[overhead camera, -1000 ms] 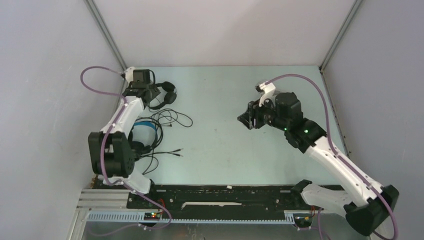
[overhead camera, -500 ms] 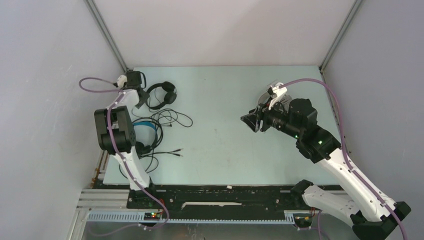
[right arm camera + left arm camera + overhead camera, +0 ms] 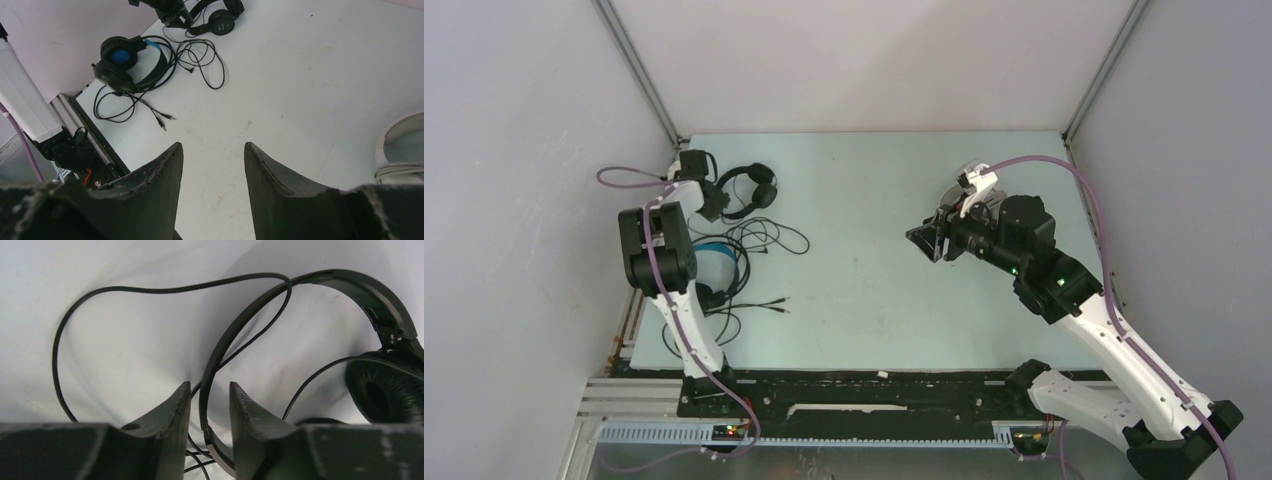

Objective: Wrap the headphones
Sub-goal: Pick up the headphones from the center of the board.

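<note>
The slim black headset (image 3: 749, 190) lies at the back left, its thin headband (image 3: 350, 285) and one ear pad (image 3: 380, 395) in the left wrist view. My left gripper (image 3: 712, 205) is open and low over it; the headband runs between its fingertips (image 3: 209, 385) with a gap on each side. The bulkier black headset with blue lining (image 3: 709, 262) lies nearer, amid tangled black cables (image 3: 200, 60). My right gripper (image 3: 921, 240) is open and empty above the table's right middle (image 3: 212, 145). The white headset (image 3: 400, 150) shows only at the right wrist view's right edge.
Loose black cables with plugs (image 3: 759, 305) trail from the left pile toward the middle. The left wall stands close beside the left arm (image 3: 659, 250). A black rail (image 3: 874, 395) runs along the near edge.
My left arm has lowered, its gripper now at the slim headset's headband. My right gripper rose slightly, then held still.
</note>
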Controlling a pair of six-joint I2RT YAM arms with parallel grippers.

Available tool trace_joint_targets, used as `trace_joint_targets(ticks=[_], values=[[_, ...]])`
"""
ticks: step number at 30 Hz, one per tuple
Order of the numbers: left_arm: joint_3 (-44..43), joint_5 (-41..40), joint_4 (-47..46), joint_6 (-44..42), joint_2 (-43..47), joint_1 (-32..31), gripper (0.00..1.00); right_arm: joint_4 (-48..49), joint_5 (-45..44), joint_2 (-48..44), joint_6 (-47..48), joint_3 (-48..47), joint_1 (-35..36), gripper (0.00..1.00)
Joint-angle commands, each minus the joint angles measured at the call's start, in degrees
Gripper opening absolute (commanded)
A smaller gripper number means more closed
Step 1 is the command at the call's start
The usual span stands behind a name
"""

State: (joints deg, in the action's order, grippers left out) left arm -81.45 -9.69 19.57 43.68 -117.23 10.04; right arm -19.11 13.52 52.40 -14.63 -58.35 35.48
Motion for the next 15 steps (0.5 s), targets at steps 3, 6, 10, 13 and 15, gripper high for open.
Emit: trace_joint_targets(ticks=[3,6,10,13,15], values=[[-3.3,4.1,-0.6,1.2,-0.3,0.9,0.23,2.2,0.1,-0.3,0.0,-0.1,-0.8,0.51],[-4.2,3.9,-0.5,-1.0,2.0,0.9,0.11,1.6,-0.2,-0.5,0.2,-0.2,-0.7,0.51],[-6.3,4.1,0.4,-5.2,7.0,0.6,0.00,1.4,-0.8,-0.4,0.1,-0.2,-0.6,0.52],[-8.0,4.7,1.2,-9.9,11.5,-0.5,0.00,1.5,-1.2,-0.1,-0.2,-0.1,-0.1,0.52],[-10.4,4.4,3.4,-12.2,14.4,-1.4,0.00,1.6,-1.6,0.2,-0.5,-0.1,0.5,0.52]])
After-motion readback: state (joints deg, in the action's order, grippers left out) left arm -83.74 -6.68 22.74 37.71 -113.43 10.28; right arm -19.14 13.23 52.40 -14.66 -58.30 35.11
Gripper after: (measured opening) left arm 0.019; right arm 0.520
